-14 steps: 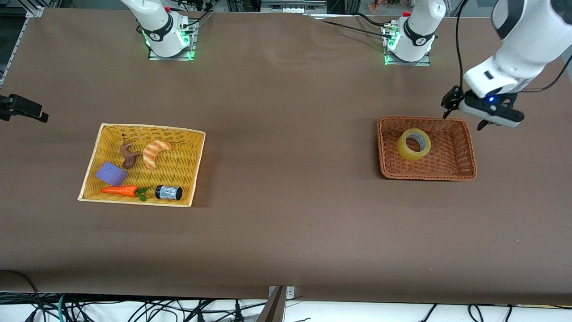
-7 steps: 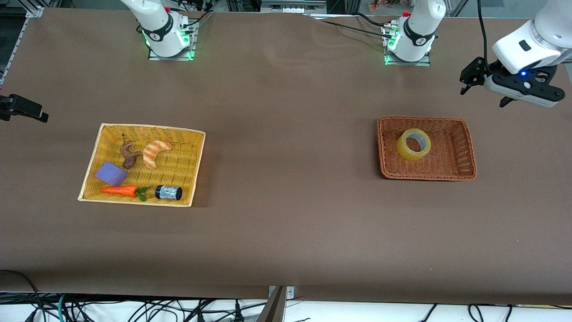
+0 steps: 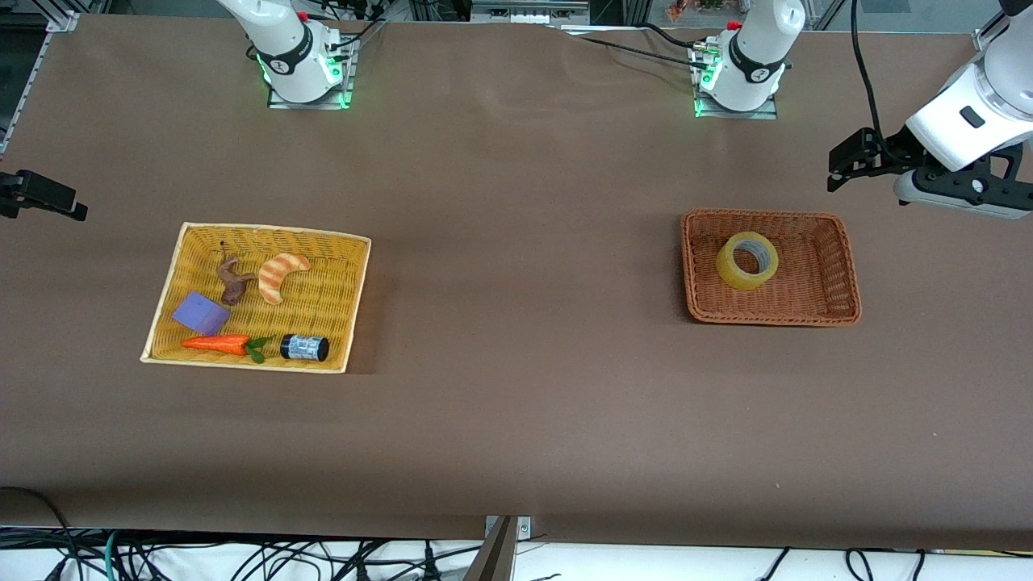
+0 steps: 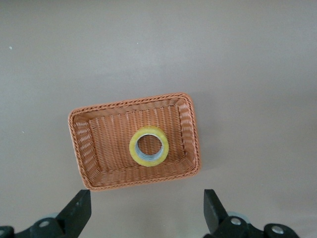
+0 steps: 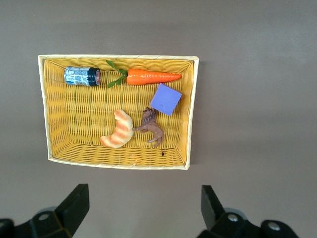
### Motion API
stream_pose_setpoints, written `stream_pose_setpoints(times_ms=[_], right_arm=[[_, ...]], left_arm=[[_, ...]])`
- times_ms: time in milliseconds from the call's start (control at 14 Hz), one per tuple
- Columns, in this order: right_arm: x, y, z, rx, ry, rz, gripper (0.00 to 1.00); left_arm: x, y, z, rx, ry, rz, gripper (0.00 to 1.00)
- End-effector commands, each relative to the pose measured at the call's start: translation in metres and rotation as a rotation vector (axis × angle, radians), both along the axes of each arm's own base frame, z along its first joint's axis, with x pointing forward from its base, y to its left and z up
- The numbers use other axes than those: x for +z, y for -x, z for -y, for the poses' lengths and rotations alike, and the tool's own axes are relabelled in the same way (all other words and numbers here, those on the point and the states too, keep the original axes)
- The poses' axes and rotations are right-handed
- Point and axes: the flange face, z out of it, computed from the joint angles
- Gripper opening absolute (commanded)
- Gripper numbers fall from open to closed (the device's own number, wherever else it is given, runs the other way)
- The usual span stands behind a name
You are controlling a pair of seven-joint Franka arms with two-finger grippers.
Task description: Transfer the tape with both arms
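The tape (image 3: 747, 260), a yellowish roll with a grey-white core, lies flat in the brown wicker basket (image 3: 839, 278) toward the left arm's end of the table. It also shows in the left wrist view (image 4: 149, 146). My left gripper (image 4: 146, 201) is open and empty, high above the table beside that basket; the left arm's wrist (image 3: 960, 129) is at the view's edge. My right gripper (image 5: 143, 196) is open and empty, high over the table beside the yellow basket (image 5: 192, 109); its fingertips show at the front view's left edge.
The yellow basket (image 3: 359, 298) toward the right arm's end holds a black-capped bottle (image 3: 304, 348), a carrot (image 3: 216, 344), a purple block (image 3: 200, 313), a croissant (image 3: 280, 274) and a brown figure (image 3: 232, 282).
My left gripper has risen from the brown basket's corner and drawn away toward the left arm's end of the table. The tape has not moved.
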Motion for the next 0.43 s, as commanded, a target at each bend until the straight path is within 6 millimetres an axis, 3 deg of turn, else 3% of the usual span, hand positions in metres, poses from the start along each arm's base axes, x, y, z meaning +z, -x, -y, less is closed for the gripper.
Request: stream_pose_setpoints(times_ms=[0,357], right_arm=[[0.0049,-0.0019,0.0005,0.007,0.006,0.003,1.0],[0.0049,-0.0018,0.0014,0.004,0.007,0.003,1.0]], left_arm=[[0.0025,-0.0019,0.0003,0.034,0.014,-0.014,1.0],[0.0004,-0.0016,0.0003,0.034,0.013,-0.023,1.0]])
